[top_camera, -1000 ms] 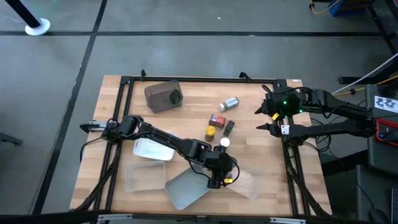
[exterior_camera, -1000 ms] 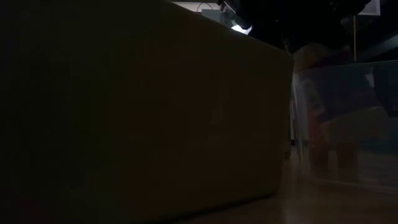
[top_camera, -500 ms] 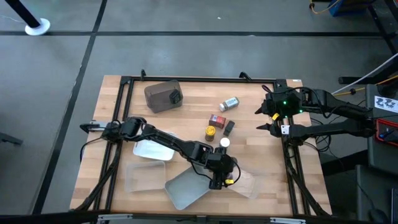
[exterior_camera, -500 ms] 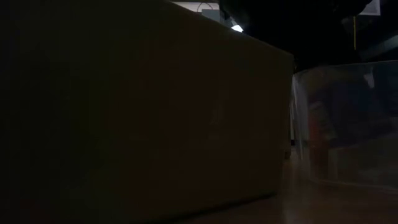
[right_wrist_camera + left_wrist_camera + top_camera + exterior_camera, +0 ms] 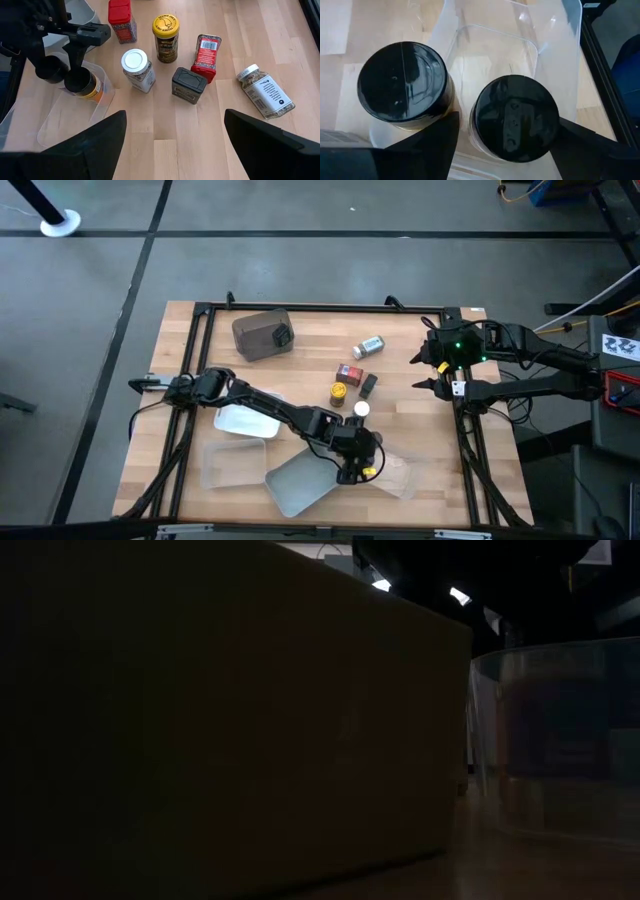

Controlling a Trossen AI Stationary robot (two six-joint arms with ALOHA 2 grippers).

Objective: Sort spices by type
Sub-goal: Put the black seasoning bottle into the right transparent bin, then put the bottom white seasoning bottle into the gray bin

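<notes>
Your left arm reaches from the table's left edge diagonally across to the near centre-right, wrist turned downward. Your left gripper [image 5: 352, 467] points down at the table there, and in its wrist view both dark fingers [image 5: 425, 145] stand spread wide apart, one on each side of a dark-lidded jar [image 5: 514, 118]. Your right arm lies folded along the table's right edge, its right gripper [image 5: 428, 370] resting with the two fingers clearly parted.

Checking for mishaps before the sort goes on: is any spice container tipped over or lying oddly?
Two lie on their sides: the white-lidded jar near the table's far edge, and the red box beside the black box. The other jars stand upright. Nothing looks spilled.
</notes>
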